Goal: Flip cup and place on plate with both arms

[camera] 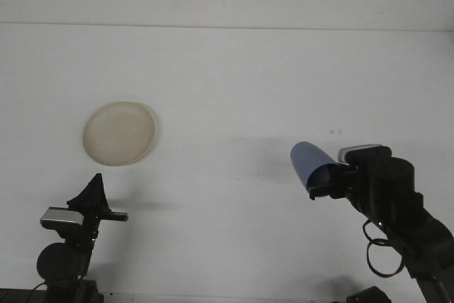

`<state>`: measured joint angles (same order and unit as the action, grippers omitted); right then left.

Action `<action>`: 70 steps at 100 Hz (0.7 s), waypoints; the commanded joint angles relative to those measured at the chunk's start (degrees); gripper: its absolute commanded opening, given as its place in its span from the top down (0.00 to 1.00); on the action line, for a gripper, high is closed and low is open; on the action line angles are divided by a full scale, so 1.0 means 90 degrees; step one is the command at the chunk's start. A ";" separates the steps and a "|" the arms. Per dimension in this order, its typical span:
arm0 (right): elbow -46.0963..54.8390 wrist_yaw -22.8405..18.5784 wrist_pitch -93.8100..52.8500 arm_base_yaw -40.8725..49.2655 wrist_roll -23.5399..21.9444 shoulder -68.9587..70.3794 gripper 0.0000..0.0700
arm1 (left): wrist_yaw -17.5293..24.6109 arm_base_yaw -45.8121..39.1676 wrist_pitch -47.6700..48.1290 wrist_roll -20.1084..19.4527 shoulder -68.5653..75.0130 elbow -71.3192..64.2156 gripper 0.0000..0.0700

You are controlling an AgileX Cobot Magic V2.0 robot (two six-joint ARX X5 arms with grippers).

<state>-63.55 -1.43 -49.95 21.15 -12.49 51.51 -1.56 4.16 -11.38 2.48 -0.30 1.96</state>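
A blue cup (pixel 309 162) is held in the air at the lower right, tilted with its closed end pointing up and to the left. My right gripper (pixel 324 181) is shut on the cup's lower end. A round cream plate (pixel 118 133) lies flat on the white table at the left, with nothing on it. My left gripper (pixel 93 194) rests low at the bottom left, below the plate, its dark fingers drawn together to a point and holding nothing.
The white table (pixel 234 90) runs back to a pale wall. A dark cable loops under my right arm (pixel 397 211) at the bottom right.
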 commanded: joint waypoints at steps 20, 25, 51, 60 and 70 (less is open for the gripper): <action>-0.1428 -0.0007 -0.1120 0.0945 -0.0112 0.1800 1.00 | -0.0010 -0.0002 -0.0075 0.0015 0.0012 -0.0126 0.98; -0.1644 -0.0007 -0.1212 0.1110 -0.0070 0.2154 1.00 | -0.0010 -0.0002 -0.0075 0.0015 0.0012 -0.0126 0.98; -0.2565 -0.0012 -0.1664 0.1756 0.0287 0.3694 1.00 | -0.0010 -0.0002 -0.0075 0.0015 0.0012 -0.0126 0.98; -0.2885 -0.0010 -0.1999 0.1887 0.0457 0.4189 1.00 | -0.0007 -0.0002 -0.0075 0.0015 0.0012 -0.0126 0.98; -0.3167 -0.0010 -0.2297 0.2018 0.0619 0.4677 1.00 | -0.0007 -0.0002 -0.0075 0.0015 0.0012 -0.0126 0.98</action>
<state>-89.89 -1.48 -69.78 38.33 -8.99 90.76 -1.56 4.16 -11.38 2.46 -0.30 1.96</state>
